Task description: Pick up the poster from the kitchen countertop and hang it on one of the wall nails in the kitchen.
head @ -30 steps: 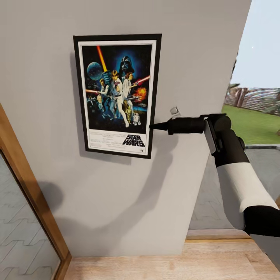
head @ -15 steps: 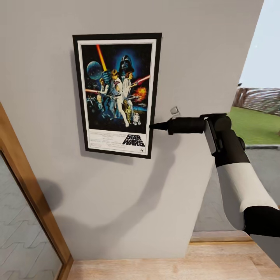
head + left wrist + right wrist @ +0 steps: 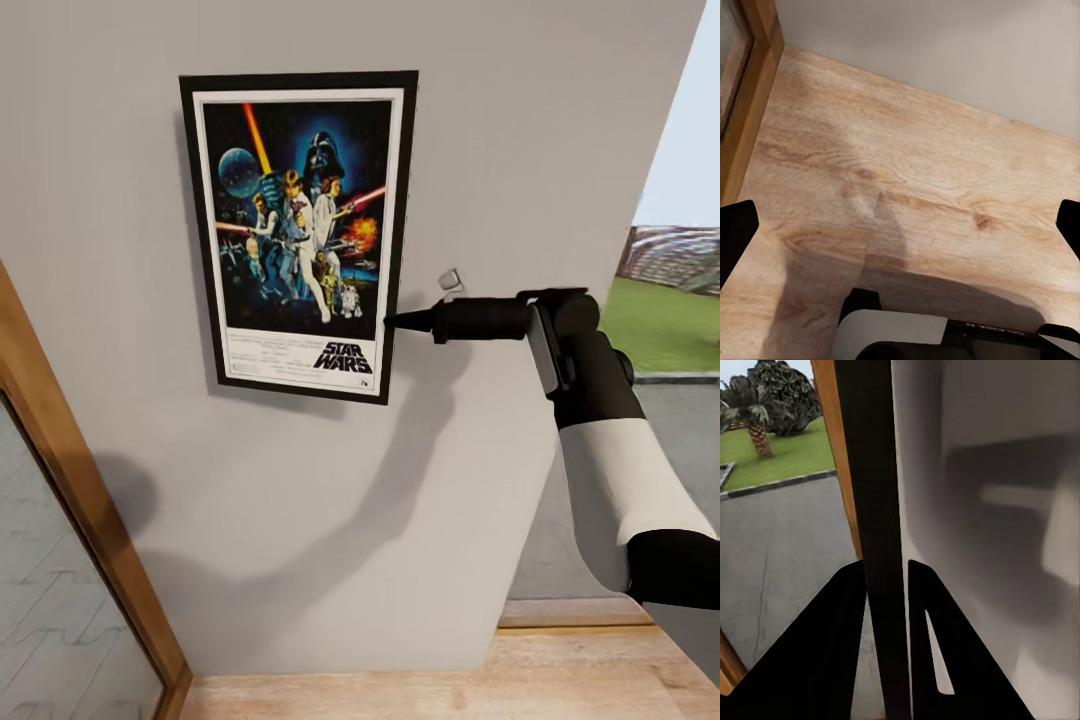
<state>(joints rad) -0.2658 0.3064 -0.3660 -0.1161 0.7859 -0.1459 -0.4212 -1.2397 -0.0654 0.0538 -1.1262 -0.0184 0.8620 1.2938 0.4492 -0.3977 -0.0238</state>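
Note:
The poster (image 3: 298, 235), a black-framed Star Wars print with a white border, is held upright just in front of the grey wall (image 3: 520, 130). My right gripper (image 3: 392, 322) reaches in from the right and is shut on the poster's right edge, low on the frame. In the right wrist view both dark fingers (image 3: 840, 607) clamp the black frame edge (image 3: 870, 472). A small grey wall nail (image 3: 450, 281) sticks out just right of the poster, above my right gripper. My left gripper (image 3: 901, 225) hangs open over the wooden floor. The kitchen countertop is out of view.
A wooden door frame with glass (image 3: 85, 490) runs down the left. Light wooden floor (image 3: 400, 690) lies at the wall's foot. To the right the wall ends at an opening onto grey paving and a lawn (image 3: 665, 325).
The camera has shifted, so the wall's right edge sits further right. The poster's top stands a little higher in the picture. My right gripper keeps its hold on the frame.

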